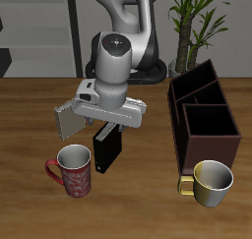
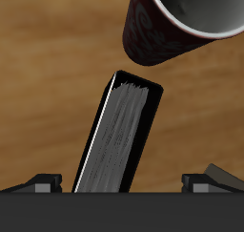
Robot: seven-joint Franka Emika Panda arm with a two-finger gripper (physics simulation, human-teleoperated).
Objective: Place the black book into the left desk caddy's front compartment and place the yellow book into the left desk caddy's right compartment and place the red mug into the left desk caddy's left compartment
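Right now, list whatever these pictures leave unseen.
Fingers: exterior view, hidden under the arm; wrist view, cut off by the edge.
Black book: upper end covered by the arm in the exterior view.
Desk caddy: cell floors hidden by its own walls, exterior view.
Red mug: wrist view, cut off by the edge; handle unseen there.

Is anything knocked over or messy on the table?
Nothing looks spilled or knocked over. The red mug and cream mug stand upright, the black book stands on edge under the gripper, and the caddy is upright.
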